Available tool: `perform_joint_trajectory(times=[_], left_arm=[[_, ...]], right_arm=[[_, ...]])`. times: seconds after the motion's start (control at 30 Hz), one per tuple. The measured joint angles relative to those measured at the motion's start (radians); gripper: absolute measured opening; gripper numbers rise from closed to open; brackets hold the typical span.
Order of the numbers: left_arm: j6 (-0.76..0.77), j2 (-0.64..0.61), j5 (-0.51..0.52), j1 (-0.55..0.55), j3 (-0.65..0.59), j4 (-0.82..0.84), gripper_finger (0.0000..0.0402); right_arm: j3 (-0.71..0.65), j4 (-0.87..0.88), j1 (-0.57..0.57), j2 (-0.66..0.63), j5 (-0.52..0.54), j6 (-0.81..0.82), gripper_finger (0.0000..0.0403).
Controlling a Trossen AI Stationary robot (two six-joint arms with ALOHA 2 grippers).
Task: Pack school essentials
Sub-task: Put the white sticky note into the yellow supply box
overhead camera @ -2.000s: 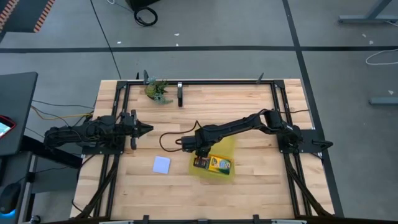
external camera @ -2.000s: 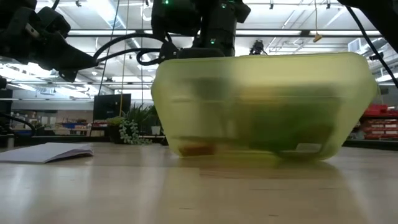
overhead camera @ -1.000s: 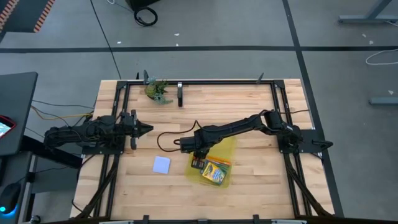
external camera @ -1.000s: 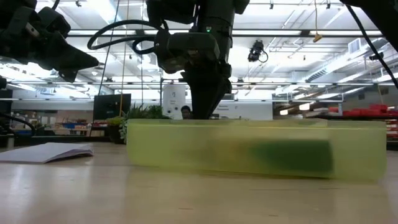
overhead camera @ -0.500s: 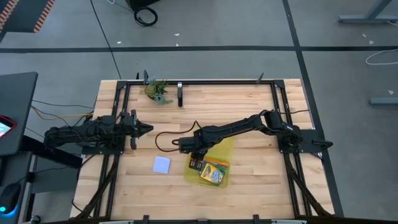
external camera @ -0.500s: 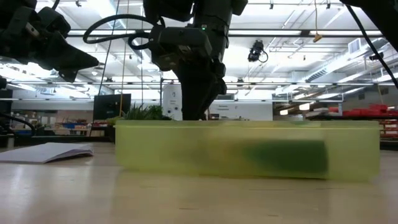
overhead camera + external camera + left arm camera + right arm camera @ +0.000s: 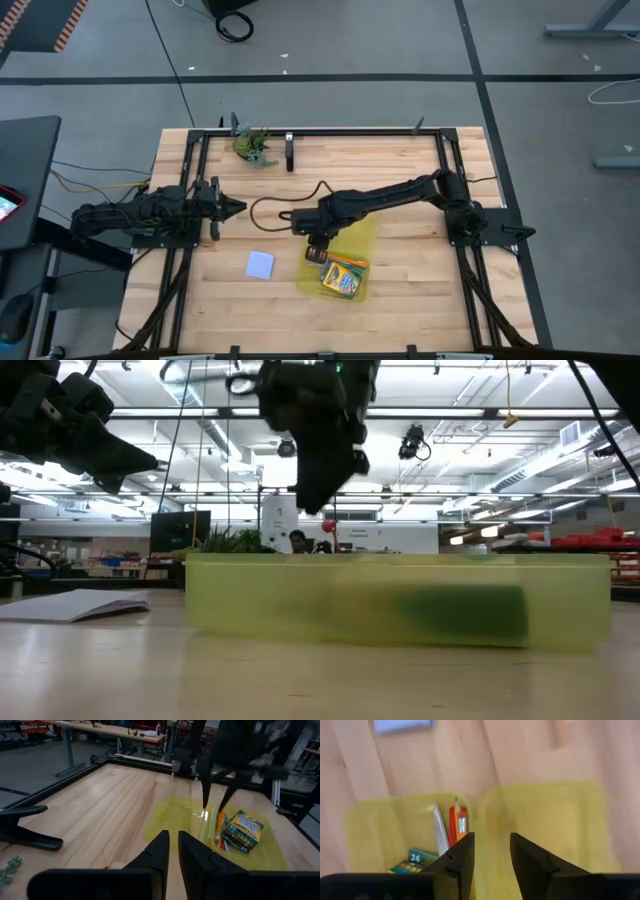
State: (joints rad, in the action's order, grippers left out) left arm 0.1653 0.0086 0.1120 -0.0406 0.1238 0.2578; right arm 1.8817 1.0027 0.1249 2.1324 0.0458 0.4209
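Observation:
The translucent yellow case [image 7: 341, 262] lies opened flat on the table, its two halves side by side. The near half holds the yellow-green crayon box [image 7: 343, 279], an orange pencil [image 7: 456, 823] and a pale pen [image 7: 439, 838]. The far half [image 7: 545, 820] shows nothing in it. My right gripper [image 7: 491, 840] hangs open above the case's left end [image 7: 322, 488], touching nothing. The pale blue note pad [image 7: 260, 264] lies flat on the wood to the left of the case. My left gripper [image 7: 233, 208] waits at the table's left, shut and holding nothing.
A greenish leafy clump [image 7: 252, 146] sits at the far left by the black frame rail [image 7: 320, 132]. A black cable [image 7: 268, 212] loops over the wood between the two arms. Bare wood lies near the front edge.
My right gripper has opened, let go of the case's left end and risen clear above it, drifting a little toward the far edge. Before that, the opened case slid slightly toward the table's left; it now lies flat and still.

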Motion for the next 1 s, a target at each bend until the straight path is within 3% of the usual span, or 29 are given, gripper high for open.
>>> perform_joint_trajectory(times=[0.2, 1.0], left_arm=[[0.000, 0.000, 0.000, 0.000, 0.000, 0.003, 0.0044], [0.007, 0.005, 0.000, 0.000, 0.000, -0.006, 0.0049]], right_arm=[[0.001, -0.002, 0.000, -0.063, 0.085, -0.011, 0.0131], [-0.016, 0.072, -0.032, -0.183, 0.242, -0.141, 0.0131]])
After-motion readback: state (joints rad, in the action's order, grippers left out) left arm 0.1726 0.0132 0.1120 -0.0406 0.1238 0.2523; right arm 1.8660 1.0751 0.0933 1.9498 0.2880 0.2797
